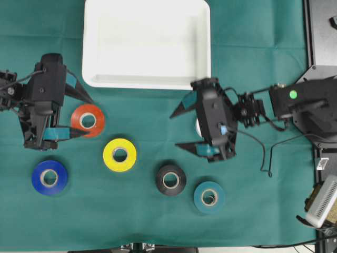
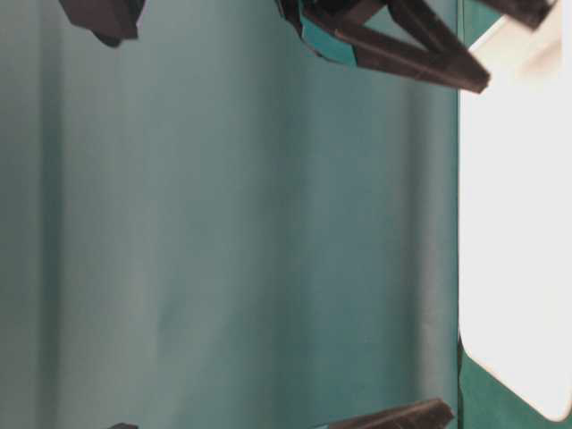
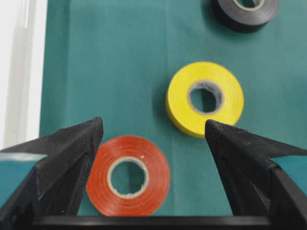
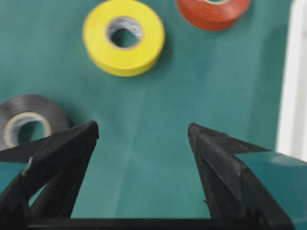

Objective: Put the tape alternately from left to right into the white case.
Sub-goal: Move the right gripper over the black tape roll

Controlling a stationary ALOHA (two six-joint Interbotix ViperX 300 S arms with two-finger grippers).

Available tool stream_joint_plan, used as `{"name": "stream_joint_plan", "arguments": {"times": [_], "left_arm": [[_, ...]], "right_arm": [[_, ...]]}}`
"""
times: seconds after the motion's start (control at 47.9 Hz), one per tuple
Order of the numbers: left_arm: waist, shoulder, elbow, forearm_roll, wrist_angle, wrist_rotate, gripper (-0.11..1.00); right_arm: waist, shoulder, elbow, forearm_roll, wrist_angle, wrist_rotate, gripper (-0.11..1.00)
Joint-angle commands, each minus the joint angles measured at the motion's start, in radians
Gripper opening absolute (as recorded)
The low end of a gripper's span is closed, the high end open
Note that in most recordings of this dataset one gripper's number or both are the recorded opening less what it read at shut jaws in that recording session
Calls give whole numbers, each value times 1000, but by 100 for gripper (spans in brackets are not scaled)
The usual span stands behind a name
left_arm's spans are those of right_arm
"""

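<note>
While both hands are spread and nothing is pinched in either, the white case (image 1: 146,45) is seen lying at the far edge of the desk (image 1: 263,211), which is covered by a matte green cloth with faint creases. The case is a shallow rectangular tray of smooth, glossy plastic with rounded corners and a raised rim, and no roll is seen inside it.

The left hand (image 1: 87,117) is held just below the case's near-left corner, its black, wedge-shaped fingers (image 3: 72,143) rough in texture and backed with teal tape. Between them lies the red roll (image 1: 88,120), a flat ring with a pale cardboard core. The yellow roll (image 1: 120,154) is found further from the case, below its near rim, and the blue roll (image 1: 49,177) lies further out to the left.

The right hand (image 1: 179,129) is held below the case's near-right corner, its fingers wide apart over bare cloth. A sliver of a white roll (image 1: 198,127) is glimpsed under that arm. The black roll (image 1: 170,179) and the teal roll (image 1: 209,197) lie well away from the case, toward the desk's near edge; both are ring-shaped with pale cores.
</note>
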Motion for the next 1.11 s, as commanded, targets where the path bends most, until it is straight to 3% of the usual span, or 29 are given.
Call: {"name": "stream_joint_plan", "arguments": {"times": [0.0, 0.564, 0.835, 1.086], "left_arm": [[-3, -18, -9, 2, -5, -2, 60], [-5, -25, -6, 2, -5, 0, 60], [-5, -23, -6, 2, -5, -2, 60], [-5, -23, -5, 2, -5, 0, 59]], "right_arm": [[23, -23, -17, 2, -3, 3, 82], [87, 21, -32, 3, -9, 8, 82], [126, 87, -63, 3, -11, 77, 81], [129, 137, -92, 3, -6, 92, 81]]}}
